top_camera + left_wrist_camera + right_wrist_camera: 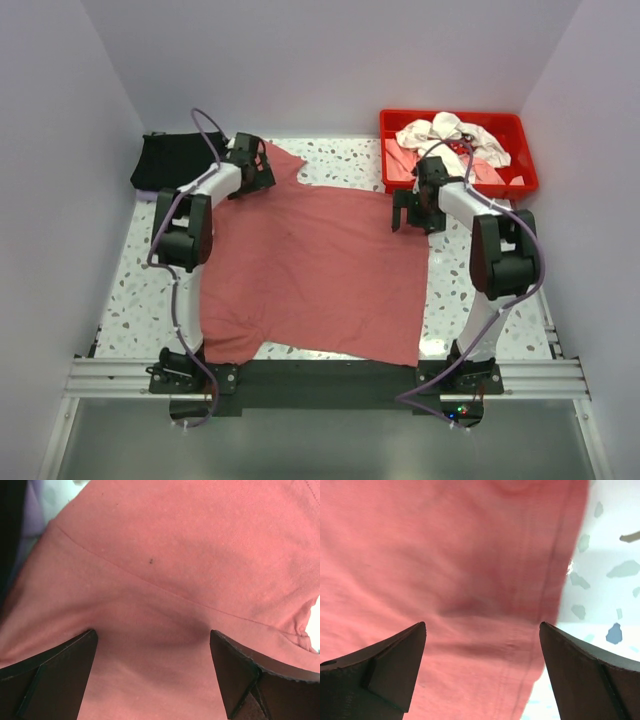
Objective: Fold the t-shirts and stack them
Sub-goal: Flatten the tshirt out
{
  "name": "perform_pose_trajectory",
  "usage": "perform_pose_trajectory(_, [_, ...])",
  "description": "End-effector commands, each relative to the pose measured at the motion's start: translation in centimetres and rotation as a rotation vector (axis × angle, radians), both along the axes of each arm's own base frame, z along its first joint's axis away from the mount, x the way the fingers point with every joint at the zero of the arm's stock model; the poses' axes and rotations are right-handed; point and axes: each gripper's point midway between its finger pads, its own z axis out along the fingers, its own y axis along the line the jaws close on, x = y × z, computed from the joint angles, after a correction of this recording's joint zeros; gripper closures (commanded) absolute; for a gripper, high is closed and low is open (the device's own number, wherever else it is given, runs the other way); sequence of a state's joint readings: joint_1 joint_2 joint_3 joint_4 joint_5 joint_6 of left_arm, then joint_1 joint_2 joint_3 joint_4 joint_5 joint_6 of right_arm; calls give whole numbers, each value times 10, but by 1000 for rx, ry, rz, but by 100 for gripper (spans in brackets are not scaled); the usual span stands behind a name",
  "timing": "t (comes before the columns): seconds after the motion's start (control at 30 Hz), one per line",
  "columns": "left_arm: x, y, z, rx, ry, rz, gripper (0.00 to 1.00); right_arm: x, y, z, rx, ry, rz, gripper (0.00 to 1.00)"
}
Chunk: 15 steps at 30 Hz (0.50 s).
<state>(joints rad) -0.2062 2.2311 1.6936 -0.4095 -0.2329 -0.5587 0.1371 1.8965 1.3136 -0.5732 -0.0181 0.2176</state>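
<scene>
the speckled desk carries the brick-red t-shirt, spread flat across its middle. pale t-shirts lie heaped in the red tray far right, and a black t-shirt sits far left. the left claw and right claw are spread wide over the red shirt's far corners, gripping nothing. an uneven or shallow pinch could skew the fold or let the cloth slip.

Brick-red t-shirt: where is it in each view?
Top external: brick-red t-shirt spread flat, centre of the picture.
Left wrist: fills nearly the whole frame.
Right wrist: covers left and centre; hemmed edge at right.
Shared landmark: speckled table, beside the shirt in top and right wrist views.
</scene>
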Motion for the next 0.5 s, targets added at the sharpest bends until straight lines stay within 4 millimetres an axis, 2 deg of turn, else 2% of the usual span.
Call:
perform_pose_trajectory(0.0, [-13, 26, -37, 47, 139, 15, 0, 17, 6, 8, 29, -38, 21, 1])
perform_pose_trajectory(0.17, [6, 14, -17, 5, 56, -34, 0, 20, 7, 15, 28, -51, 37, 1])
perform_pose_trajectory(0.23, [15, 10, 0, -5, 28, -48, 0, 19, 8, 20, 28, -57, 45, 1])
perform_pose_trajectory(0.27, [18, 8, 9, -12, 15, -51, 0, 19, 8, 29, 31, -77, 46, 1])
perform_pose_trajectory(0.33, [22, 3, 34, -42, -27, -69, 0, 11, 11, 33, 30, -77, 49, 1])
perform_pose_trajectory(0.4, [15, 0, 46, -53, -39, -80, 0, -3, 17, 41, 34, -86, 46, 1])
perform_pose_trajectory(0.43, [13, -2, 71, -66, -87, -85, 0, -10, 21, 44, 38, -89, 46, 1])
perform_pose_trajectory(0.47, [10, -3, 80, -73, -104, -86, 0, -18, 25, 53, 45, -106, 50, 1])
